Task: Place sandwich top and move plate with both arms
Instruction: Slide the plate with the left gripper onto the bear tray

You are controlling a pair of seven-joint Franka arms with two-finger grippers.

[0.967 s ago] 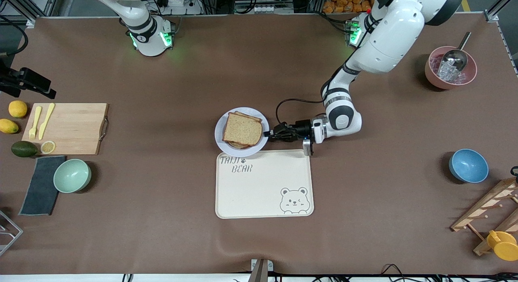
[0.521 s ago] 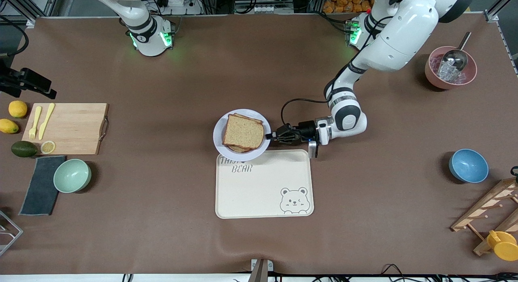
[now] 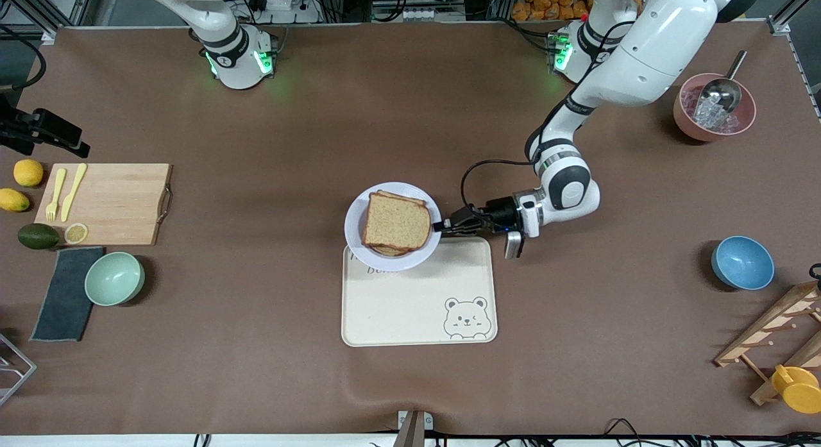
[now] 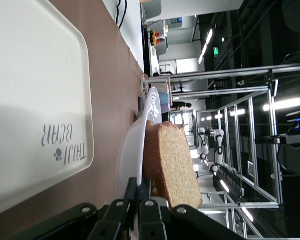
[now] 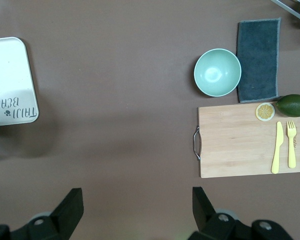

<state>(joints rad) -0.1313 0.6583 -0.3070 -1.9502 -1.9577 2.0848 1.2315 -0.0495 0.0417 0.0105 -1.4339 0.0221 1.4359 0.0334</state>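
Observation:
The sandwich top (image 3: 397, 222), a tan bread slice, lies on another slice on the pale round plate (image 3: 353, 227). My left gripper (image 3: 442, 227) is shut on the plate's rim at the side toward the left arm's end. It holds the plate over the tray's (image 3: 417, 306) edge farthest from the front camera. The left wrist view shows the gripper (image 4: 143, 187) pinching the plate (image 4: 132, 150), with the sandwich top (image 4: 175, 165) on it and the tray (image 4: 34, 75) beneath. My right gripper (image 5: 138, 205) hangs open high over bare table and holds nothing.
Toward the right arm's end are a cutting board (image 3: 106, 203) with cutlery, a green bowl (image 3: 114, 278), a dark cloth (image 3: 64, 293) and fruit. Toward the left arm's end stand a blue bowl (image 3: 742, 262), a pink bowl with a scoop (image 3: 714, 107) and a wooden rack (image 3: 776, 338).
The left gripper has carried the plate with the sandwich toward the front camera and the left arm's end; the plate now overlaps the tray's lettering. The right gripper has stayed open.

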